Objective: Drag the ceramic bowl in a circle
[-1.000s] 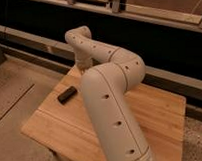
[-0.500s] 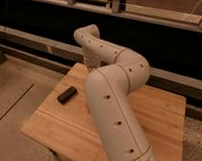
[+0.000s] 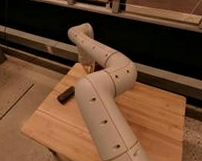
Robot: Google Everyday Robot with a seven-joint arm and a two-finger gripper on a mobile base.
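Note:
No ceramic bowl shows in the camera view; it is hidden or out of view. My white arm [image 3: 103, 110] rises from the bottom of the view, bends at an elbow [image 3: 119, 72] and reaches back to the left. The gripper [image 3: 87, 65] hangs down from the wrist at the far edge of the wooden table [image 3: 156, 118], largely hidden behind the arm.
A small dark flat object [image 3: 66, 94] lies on the table's left part, in front of the gripper. A dark wall with a ledge [image 3: 157, 15] runs behind the table. Smooth beige floor [image 3: 10, 93] lies to the left.
The arm's far link and elbow swung a little to the right, then back to the left. The dark object has not moved.

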